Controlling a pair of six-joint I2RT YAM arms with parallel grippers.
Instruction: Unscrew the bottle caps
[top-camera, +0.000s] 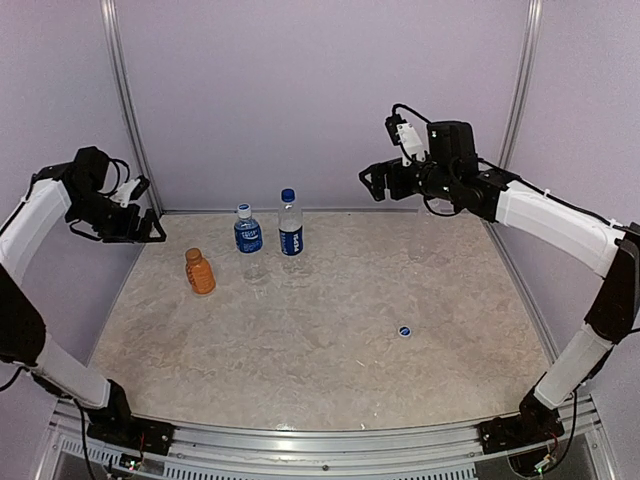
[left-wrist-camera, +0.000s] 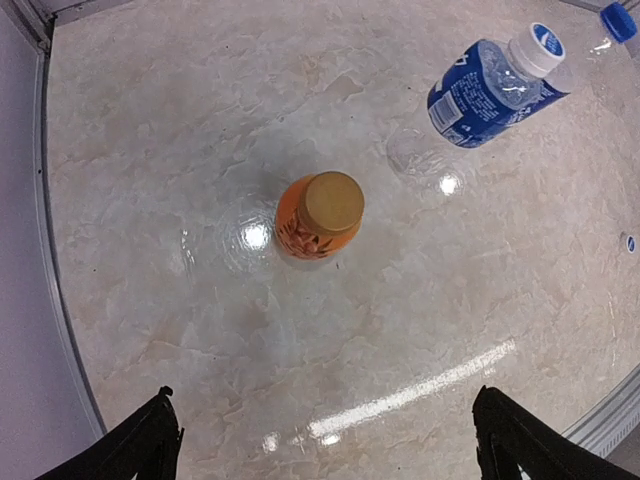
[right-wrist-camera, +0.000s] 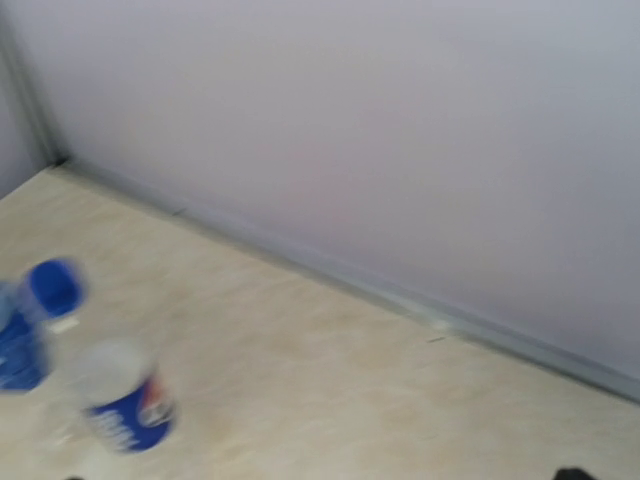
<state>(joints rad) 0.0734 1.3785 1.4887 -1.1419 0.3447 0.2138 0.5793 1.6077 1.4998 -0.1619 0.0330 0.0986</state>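
Three bottles stand at the back left of the table. The short orange bottle (top-camera: 200, 271) has an orange-brown cap (left-wrist-camera: 333, 203). Two clear bottles with dark blue labels (top-camera: 248, 236) (top-camera: 291, 226) stand to its right, both capped; the left one's cap (left-wrist-camera: 547, 40) is whitish with a blue top. One loose blue cap (top-camera: 405, 331) lies on the table right of centre. The small unlabelled bottle is faintly visible at the back right, below my right gripper. My left gripper (top-camera: 150, 228) hangs open and empty above and left of the orange bottle, fingers (left-wrist-camera: 150, 450) wide apart. My right gripper (top-camera: 372, 183) is raised high at the back right; only its fingertips (right-wrist-camera: 575, 473) show, far apart, in a blurred view.
The marble-patterned table (top-camera: 330, 380) is closed in by lavender walls with metal frame posts (top-camera: 120, 70). A metal rail (top-camera: 330, 440) runs along the near edge between the arm bases.
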